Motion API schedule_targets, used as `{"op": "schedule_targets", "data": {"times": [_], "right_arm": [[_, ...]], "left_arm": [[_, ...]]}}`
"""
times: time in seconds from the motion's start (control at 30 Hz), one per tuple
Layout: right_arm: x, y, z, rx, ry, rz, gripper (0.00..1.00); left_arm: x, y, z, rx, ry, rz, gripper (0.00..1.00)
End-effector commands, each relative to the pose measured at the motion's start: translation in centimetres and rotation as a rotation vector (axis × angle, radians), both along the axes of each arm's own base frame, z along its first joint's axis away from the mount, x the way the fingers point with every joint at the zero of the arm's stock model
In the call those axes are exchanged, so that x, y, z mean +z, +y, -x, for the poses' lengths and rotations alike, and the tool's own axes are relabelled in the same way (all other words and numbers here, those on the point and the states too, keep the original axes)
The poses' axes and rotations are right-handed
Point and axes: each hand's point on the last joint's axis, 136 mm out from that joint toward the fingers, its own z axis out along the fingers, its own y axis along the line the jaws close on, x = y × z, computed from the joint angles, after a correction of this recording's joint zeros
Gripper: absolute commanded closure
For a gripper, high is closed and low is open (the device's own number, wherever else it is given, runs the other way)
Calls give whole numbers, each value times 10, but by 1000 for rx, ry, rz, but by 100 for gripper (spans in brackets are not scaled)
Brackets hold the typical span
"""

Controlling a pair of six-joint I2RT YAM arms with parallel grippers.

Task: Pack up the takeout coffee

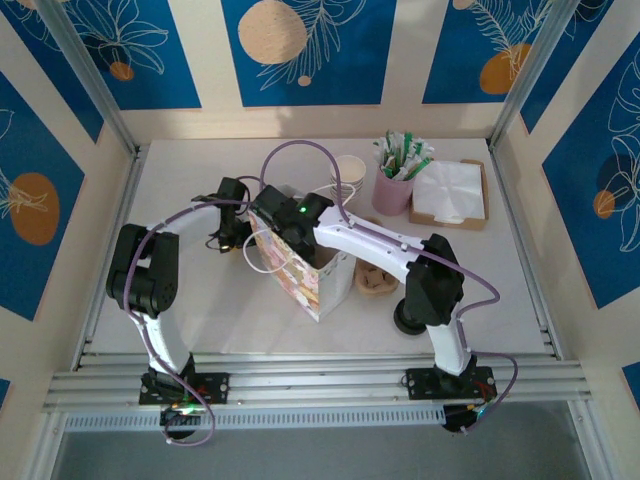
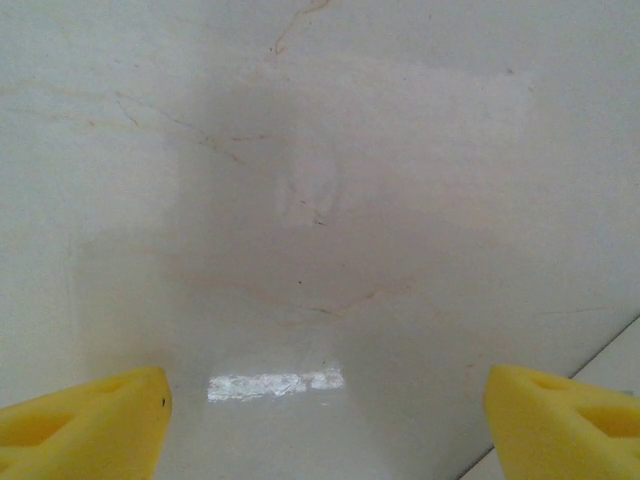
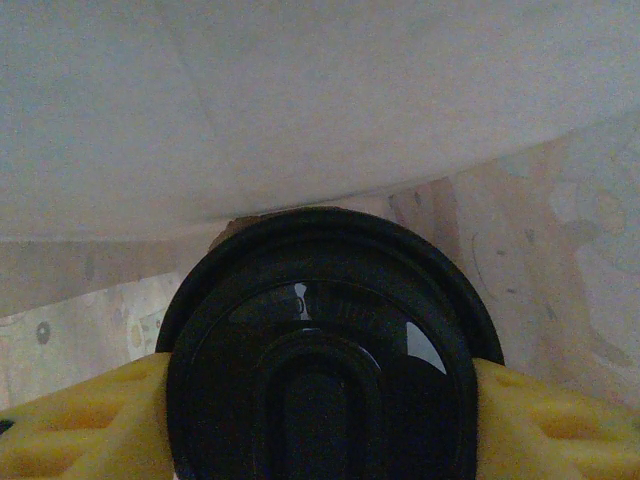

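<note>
Lidded takeout coffee [image 3: 320,330] clamped in right gripper [image 3: 325,405], apparently down inside paper bag [image 1: 300,280] for packing; left gripper [image 2: 320,420] spread empty over table [image 2: 320,200], near bag's left, keeping clear.

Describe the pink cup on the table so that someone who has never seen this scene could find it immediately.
Look to the far right part of the white table, near the back wall. The pink cup stands there between a wooden tray of white napkins and a stack of cream paper cups. It alone is pink and holds green-and-white sticks.
</note>
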Motion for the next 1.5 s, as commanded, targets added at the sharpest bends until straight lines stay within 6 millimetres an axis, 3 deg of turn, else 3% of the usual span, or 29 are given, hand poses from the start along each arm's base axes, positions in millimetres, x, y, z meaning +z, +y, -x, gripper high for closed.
{"op": "schedule_targets", "data": {"times": [0.0,0.53,0.9,1.07,1.47], "right_arm": [[-29,-10,15,-3,110,77,49],[-96,-37,52,-52,283,187,48],[-129,-43,78,-52,349,255,48],[-116,-38,69,-66,306,233,48],[-35,-13,28,-97,127,69,39]], "left_arm": [[6,-2,0,-28,-4,-23,18],[12,6,-4,-19,-37,-63,19],[14,7,-4,-21,-43,-70,19],[15,7,-4,-18,-43,-71,19],[18,8,-5,-15,-53,-75,19]]}}
